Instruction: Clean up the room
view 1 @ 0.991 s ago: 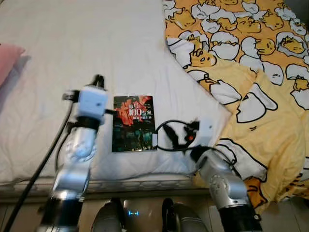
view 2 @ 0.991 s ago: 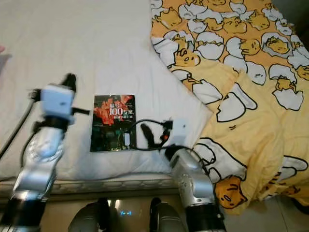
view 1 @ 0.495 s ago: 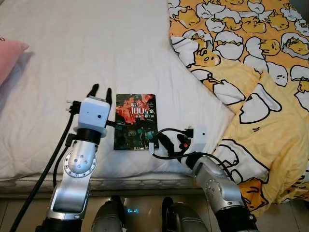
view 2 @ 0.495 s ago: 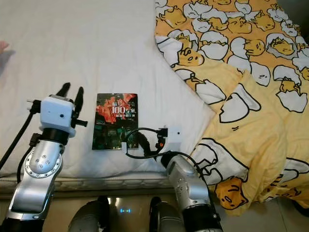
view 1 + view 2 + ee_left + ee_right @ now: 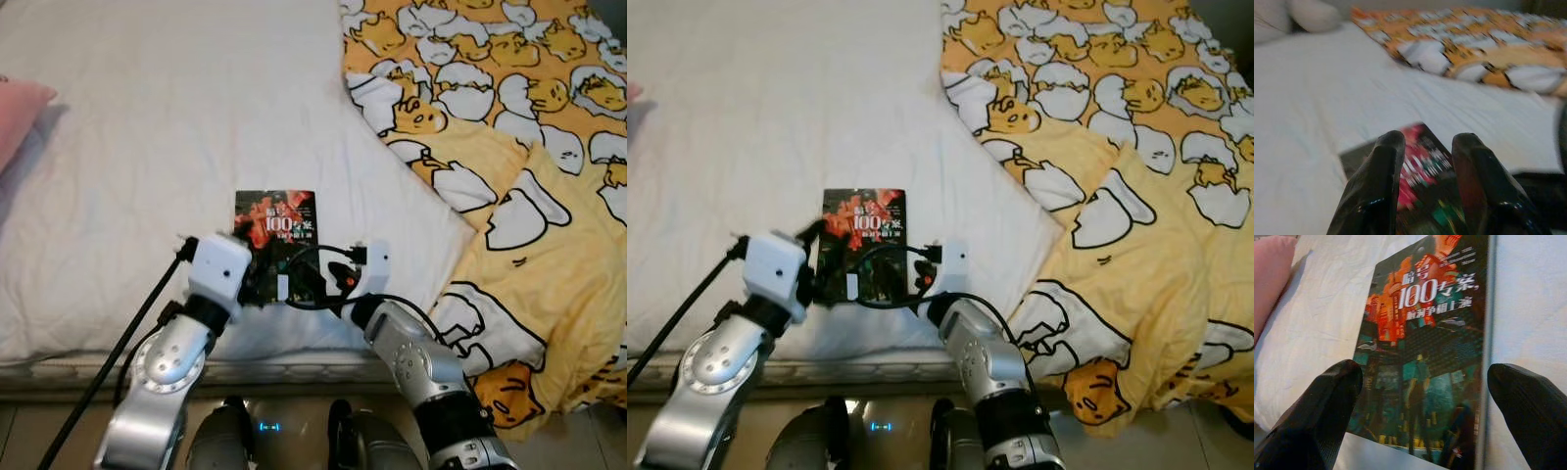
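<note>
A dark paperback book (image 5: 277,217) with a red and teal cover and "100" in white lies flat on the white bed sheet (image 5: 147,117), close to the bed's front edge. My left gripper (image 5: 1425,161) hovers over the book's near left corner, and its black fingers (image 5: 1376,186) stand a little apart with nothing between them. My right gripper (image 5: 1420,396) is low over the book's near right edge (image 5: 313,281). Its fingers (image 5: 1312,416) are spread wide, about as wide as the cover (image 5: 1425,342). Both wrists hide the lower part of the book in the eye views.
A rumpled yellow duvet (image 5: 509,147) printed with egg characters covers the right side of the bed and hangs over its front corner. A pink pillow (image 5: 15,117) lies at the far left. The mattress edge (image 5: 294,370) runs just in front of my body.
Both arms have closed in on the book. The left gripper moved from beside its left edge to over its near left corner, and the right gripper slid left to its near right edge.
</note>
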Controlling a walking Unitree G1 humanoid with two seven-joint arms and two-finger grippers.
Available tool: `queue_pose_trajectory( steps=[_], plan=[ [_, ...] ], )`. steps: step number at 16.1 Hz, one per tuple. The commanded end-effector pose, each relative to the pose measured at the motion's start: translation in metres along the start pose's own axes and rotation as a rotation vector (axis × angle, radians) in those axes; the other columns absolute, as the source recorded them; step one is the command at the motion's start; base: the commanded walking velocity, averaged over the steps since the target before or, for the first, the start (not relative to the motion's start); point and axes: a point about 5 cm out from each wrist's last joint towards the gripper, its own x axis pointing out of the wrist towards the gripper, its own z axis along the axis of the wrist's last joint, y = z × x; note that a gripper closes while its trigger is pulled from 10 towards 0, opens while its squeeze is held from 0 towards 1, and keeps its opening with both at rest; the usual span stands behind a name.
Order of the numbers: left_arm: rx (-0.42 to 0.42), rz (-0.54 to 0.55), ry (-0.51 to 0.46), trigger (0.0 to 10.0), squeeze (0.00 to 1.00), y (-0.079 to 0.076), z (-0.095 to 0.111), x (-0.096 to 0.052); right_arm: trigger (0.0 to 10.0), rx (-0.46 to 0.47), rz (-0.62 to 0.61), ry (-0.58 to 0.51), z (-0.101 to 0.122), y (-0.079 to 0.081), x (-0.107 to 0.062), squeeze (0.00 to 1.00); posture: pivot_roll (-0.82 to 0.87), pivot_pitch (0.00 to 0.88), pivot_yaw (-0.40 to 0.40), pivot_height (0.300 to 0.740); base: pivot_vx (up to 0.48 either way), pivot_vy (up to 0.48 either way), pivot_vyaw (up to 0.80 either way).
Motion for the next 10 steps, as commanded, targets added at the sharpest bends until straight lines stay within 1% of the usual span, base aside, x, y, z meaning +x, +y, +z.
queue_pose_trajectory(
  steps=[1, 2, 3, 5, 6, 8, 9, 10],
  plan=[
    [-0.013, -0.052, 0.003, 10.0, 0.00, -0.004, 0.003, -0.002, 10.0, 0.089, 0.024, 0.010, -0.018, 0.013, 0.001, 0.00, 0.10, 0.232, -0.112, 0.740, 0.000, 0.000, 0.00],
    [-0.017, -0.085, 0.014, 10.0, 0.00, 0.000, 0.005, -0.003, 10.0, 0.086, 0.021, 0.015, -0.020, 0.013, 0.002, 0.00, 0.10, 0.232, -0.112, 0.740, 0.000, 0.000, 0.00],
    [-0.040, -0.128, 0.016, 10.0, 0.00, 0.002, 0.009, -0.003, 10.0, 0.083, 0.016, 0.020, -0.022, 0.013, 0.002, 0.00, 0.10, 0.235, -0.115, 0.740, 0.000, 0.000, 0.00],
    [-0.039, -0.232, 0.002, 10.0, 0.00, -0.002, 0.019, -0.003, 10.0, 0.061, -0.001, 0.018, -0.023, 0.011, 0.004, 0.00, 0.10, 0.244, -0.114, 0.740, 0.000, 0.000, 0.00],
    [-0.040, -0.276, 0.009, 10.0, 0.00, -0.005, 0.021, -0.004, 10.0, 0.020, -0.024, 0.017, -0.024, 0.009, 0.005, 0.00, 0.10, 0.246, -0.112, 0.740, 0.000, 0.000, 0.00],
    [-0.041, -0.295, 0.018, 10.0, 0.00, -0.006, 0.021, -0.005, 10.0, 0.038, -0.041, 0.025, -0.026, 0.006, 0.007, 0.00, 0.10, 0.250, -0.110, 0.740, 0.000, 0.000, 0.00],
    [-0.044, -0.298, 0.027, 10.0, 0.00, -0.006, 0.020, -0.005, 10.0, 0.077, -0.043, 0.035, -0.028, 0.005, 0.011, 0.00, 0.09, 0.253, -0.107, 0.740, 0.000, 0.000, 0.00],
    [-0.046, -0.299, 0.031, 10.0, 0.00, -0.006, 0.020, -0.004, 10.0, 0.089, -0.043, 0.038, -0.029, 0.005, 0.012, 0.00, 0.09, 0.253, -0.107, 0.740, 0.000, 0.000, 0.00]
  ],
)
